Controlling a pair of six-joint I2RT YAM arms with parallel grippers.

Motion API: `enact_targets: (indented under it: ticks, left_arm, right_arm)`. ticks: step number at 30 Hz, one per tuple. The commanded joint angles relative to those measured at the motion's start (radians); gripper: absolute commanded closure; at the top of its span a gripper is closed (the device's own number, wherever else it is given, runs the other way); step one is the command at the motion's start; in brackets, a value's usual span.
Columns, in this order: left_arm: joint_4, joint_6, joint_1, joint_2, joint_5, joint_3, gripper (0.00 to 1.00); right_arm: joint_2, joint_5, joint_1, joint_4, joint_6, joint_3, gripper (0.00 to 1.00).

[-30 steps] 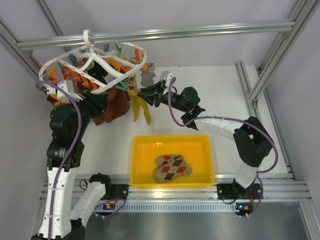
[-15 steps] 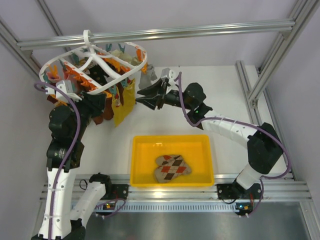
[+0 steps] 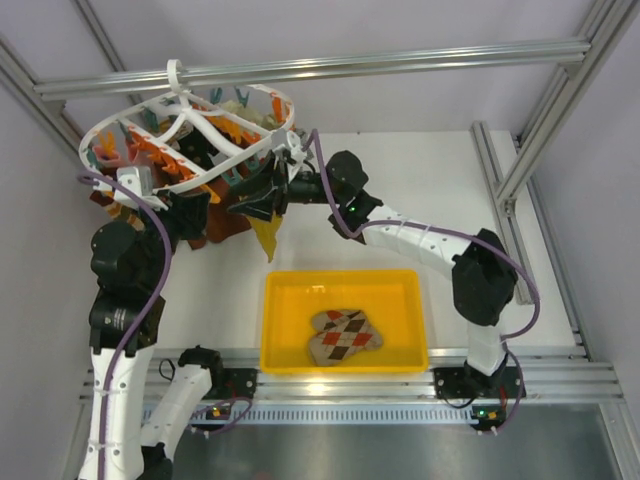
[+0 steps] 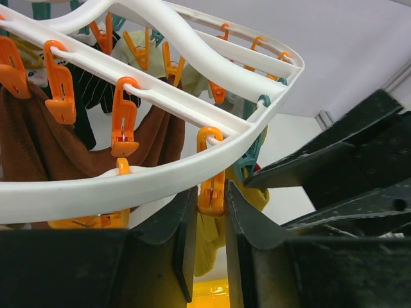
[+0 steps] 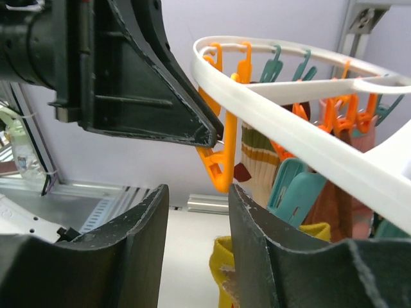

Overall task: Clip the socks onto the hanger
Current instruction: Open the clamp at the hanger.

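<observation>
Dangling hanger clip (image 4: 211,190) inside left pincer (image 4: 210,194)

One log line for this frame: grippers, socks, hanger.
left gripper: shut on orange clip of hanger | right gripper: open, yellow sock low between jaws | argyle sock: in yellow bin

Bright, even light falls from overhead in the top view; the white worktop (image 3: 450,180) and the walls take a faint lilac cast, with no hard glare; shadows are faint and soft-edged, as beside the yellow tray (image 3: 345,276); the frame rails (image 3: 330,68) run straight to the corners, with little distortion. Both wrist views are backlit by pale walls; the left hand (image 4: 210,200) and the right hand (image 5: 199,190) read as near-black, slightly soft masses; the hanger (image 4: 128,186) and an orange clip (image 4: 212,183) stay crisp and saturated; the far clips in the right wrist view look somewhat soft.
</observation>
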Motion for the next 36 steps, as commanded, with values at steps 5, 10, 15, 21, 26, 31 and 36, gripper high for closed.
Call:
enact_targets:
  ticks: [5,10,15,21,26,31,36]
  left_arm:
    - [0.046,0.096,0.003,-0.014,0.107,-0.007,0.8]
    - [0.049,0.101,0.003,-0.008,0.112,-0.004,0.8]
    - [0.058,0.101,0.003,-0.005,0.12,-0.004,0.81]
    - [0.061,0.106,0.003,-0.006,0.13,-0.002,0.81]
    - [0.063,0.08,0.003,-0.012,0.086,-0.004,0.71]
    - [0.017,-0.06,0.003,-0.014,-0.081,0.024,0.5]
    - [-0.035,-0.138,0.003,-0.005,-0.143,0.059,0.44]
  right_arm:
    - [0.066,-0.057,0.034,-0.004,-0.033,0.115,0.57]
    - [0.11,-0.055,0.046,-0.006,-0.031,0.171,0.54]
    - [0.142,-0.041,0.056,-0.023,-0.025,0.219,0.51]
    - [0.178,-0.037,0.059,-0.052,-0.024,0.254,0.56]
    - [0.179,-0.023,0.06,-0.06,-0.022,0.251,0.87]
    - [0.153,0.025,0.068,-0.046,-0.042,0.218,1.0]
    - [0.094,0.167,0.108,-0.038,-0.209,0.129,1.0]
